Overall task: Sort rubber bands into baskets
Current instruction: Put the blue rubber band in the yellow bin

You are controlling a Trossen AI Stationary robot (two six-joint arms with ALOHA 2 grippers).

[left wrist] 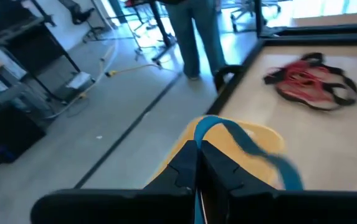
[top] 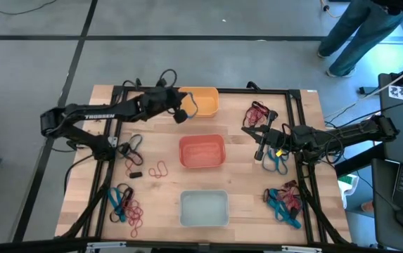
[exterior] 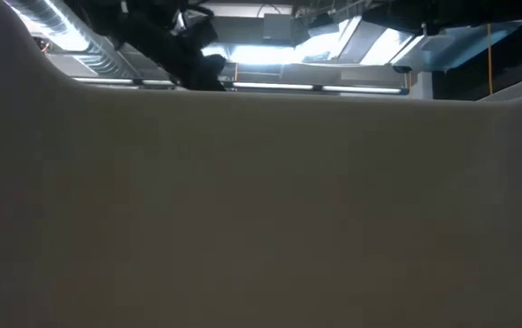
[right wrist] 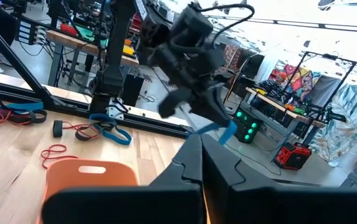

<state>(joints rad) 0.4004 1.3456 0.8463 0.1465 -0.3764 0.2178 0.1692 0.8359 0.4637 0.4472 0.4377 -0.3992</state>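
My left gripper [top: 181, 114] hangs at the near-left corner of the yellow-orange basket [top: 202, 100], its jaws pinched shut on a blue rubber band [left wrist: 240, 140] that loops out ahead of the fingers over the basket's rim. My right gripper [top: 259, 149] sits high over the worktop [top: 240, 183] at about three o'clock from the red-orange basket [top: 202, 151], jaws closed with nothing visibly in them.

The three baskets run down the middle: yellow-orange at twelve o'clock, red-orange in the centre, the pale basket [top: 204, 209] at six. Loose bands lie all round them. A red-and-black tangle [top: 259, 112] rests at about two o'clock, just beyond my right gripper. A blue bunch [top: 277, 163] lies right beside that gripper, and a blue-and-red heap [top: 284, 201] sits at four o'clock. On the left side, thin red loops [top: 159, 169] lie just left of the red-orange basket, a dark loop [top: 133, 148] farther out at nine, and a blue-and-red pile [top: 125, 204] at seven o'clock.

The low view is almost wholly blocked by a pale basket wall [exterior: 261, 210]. A person's legs [top: 356, 35] stand on the floor beyond the worktop's far right corner.
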